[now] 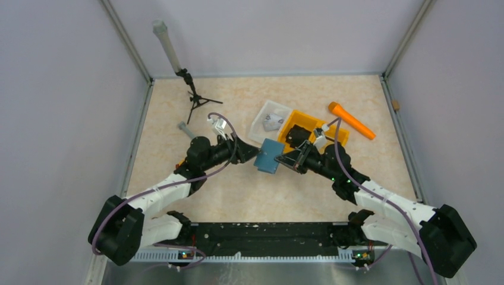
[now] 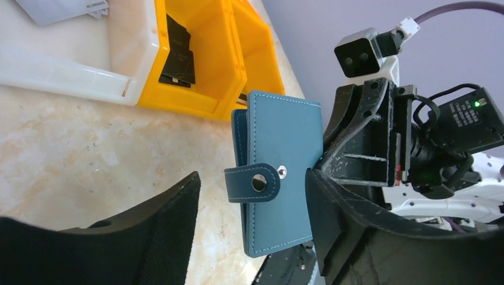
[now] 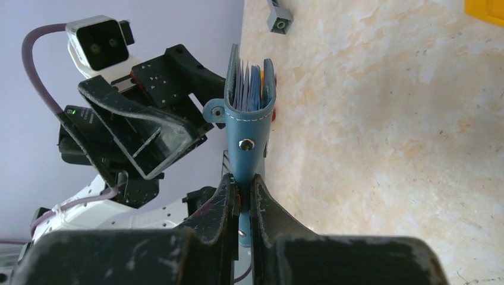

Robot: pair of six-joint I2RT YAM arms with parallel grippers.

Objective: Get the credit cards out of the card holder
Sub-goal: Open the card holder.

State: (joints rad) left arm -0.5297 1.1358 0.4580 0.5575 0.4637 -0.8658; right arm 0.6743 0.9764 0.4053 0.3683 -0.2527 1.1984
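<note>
Card holder, raised off the surface, is clenched at its near edge by the right tool; the left tool is spread around it without gripping. With the strap unfastened and cards inside, nothing is extracted. The orange bin crowds beyond the left tool; bare surface lies beneath

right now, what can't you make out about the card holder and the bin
Right wrist: card count; only packed edges show in the card holder.
Left wrist: black item in the orange bin, mostly behind its wall.
Top view: white tray contents, too small.
</note>
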